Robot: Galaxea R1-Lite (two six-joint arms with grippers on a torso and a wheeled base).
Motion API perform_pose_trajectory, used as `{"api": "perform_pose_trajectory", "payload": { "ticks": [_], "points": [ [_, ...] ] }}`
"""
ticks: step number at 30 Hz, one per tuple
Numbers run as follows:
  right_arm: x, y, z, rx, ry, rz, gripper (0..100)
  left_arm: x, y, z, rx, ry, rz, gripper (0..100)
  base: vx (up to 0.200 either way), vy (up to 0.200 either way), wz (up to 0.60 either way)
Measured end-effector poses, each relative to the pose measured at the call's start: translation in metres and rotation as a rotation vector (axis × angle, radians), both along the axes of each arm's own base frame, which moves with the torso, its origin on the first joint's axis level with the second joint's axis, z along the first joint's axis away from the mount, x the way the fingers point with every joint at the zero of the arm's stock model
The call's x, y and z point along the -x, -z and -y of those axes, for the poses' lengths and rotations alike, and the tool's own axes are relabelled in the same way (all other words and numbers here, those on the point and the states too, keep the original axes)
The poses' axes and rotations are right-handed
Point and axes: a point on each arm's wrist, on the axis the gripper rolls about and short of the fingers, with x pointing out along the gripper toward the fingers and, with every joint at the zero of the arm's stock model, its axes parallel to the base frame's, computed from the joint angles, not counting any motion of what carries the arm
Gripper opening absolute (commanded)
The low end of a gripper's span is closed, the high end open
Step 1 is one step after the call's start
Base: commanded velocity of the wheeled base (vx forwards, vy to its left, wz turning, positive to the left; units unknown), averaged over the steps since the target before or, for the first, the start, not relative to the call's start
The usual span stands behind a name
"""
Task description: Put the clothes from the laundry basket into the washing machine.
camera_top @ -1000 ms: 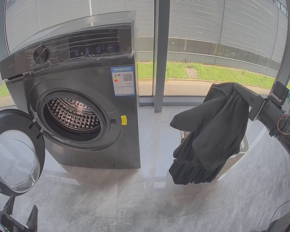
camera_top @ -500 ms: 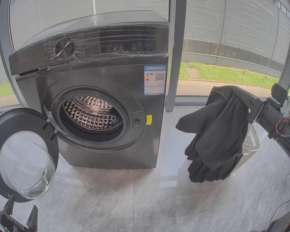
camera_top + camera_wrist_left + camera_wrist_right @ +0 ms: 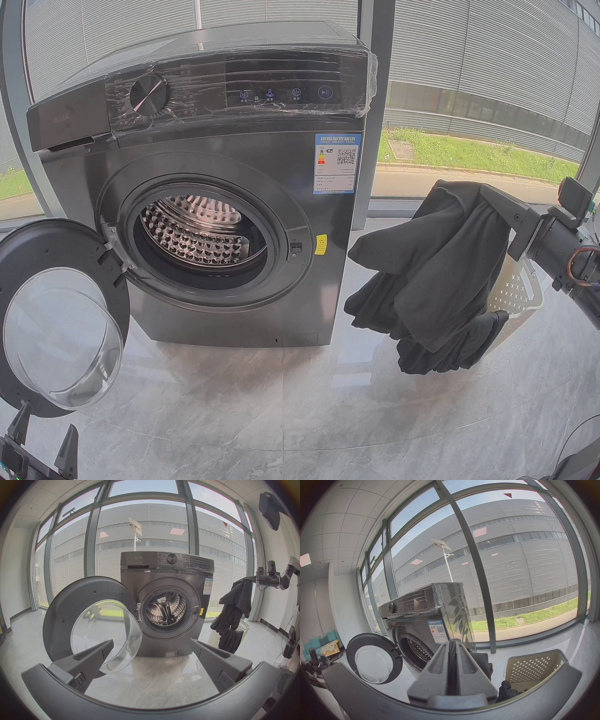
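Note:
A dark grey garment (image 3: 437,281) hangs in the air from my right gripper (image 3: 494,197), which is shut on its top edge, to the right of the washing machine (image 3: 206,144). The round door (image 3: 59,312) is swung open to the left and the steel drum (image 3: 197,234) is bare. The white laundry basket (image 3: 522,287) stands on the floor behind the garment, with more dark cloth (image 3: 506,689) in it. My left gripper (image 3: 40,447) is low at the front left, open and holding nothing. In the right wrist view the gripper (image 3: 453,655) pinches the cloth.
A window post (image 3: 375,112) rises just right of the washer, with glass walls behind. The tiled floor (image 3: 300,406) between the washer and the basket is free. The open door juts out toward my left gripper (image 3: 150,648).
The head camera has shifted, so the washer now sits farther right and larger. The garment stays in my right gripper, and its loose folds have swung a little toward the washer.

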Motion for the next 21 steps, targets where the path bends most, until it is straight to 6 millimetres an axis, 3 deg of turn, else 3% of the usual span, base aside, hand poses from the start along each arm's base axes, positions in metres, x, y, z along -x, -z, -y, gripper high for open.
{"api": "perform_pose_trajectory", "payload": {
  "ticks": [10, 21],
  "points": [
    [0.0, -0.001, -0.0002, -0.003, -0.002, 0.005, 0, 0.0, 0.0, 0.0, 0.0, 0.0, 0.0, 100, 0.0, 0.0, 0.0],
    [-0.0009, 0.0008, -0.001, -0.001, -0.004, -0.001, 0, 0.0, 0.0, 0.0, 0.0, 0.0, 0.0, 100, 0.0, 0.2, 0.0]
  ]
}}
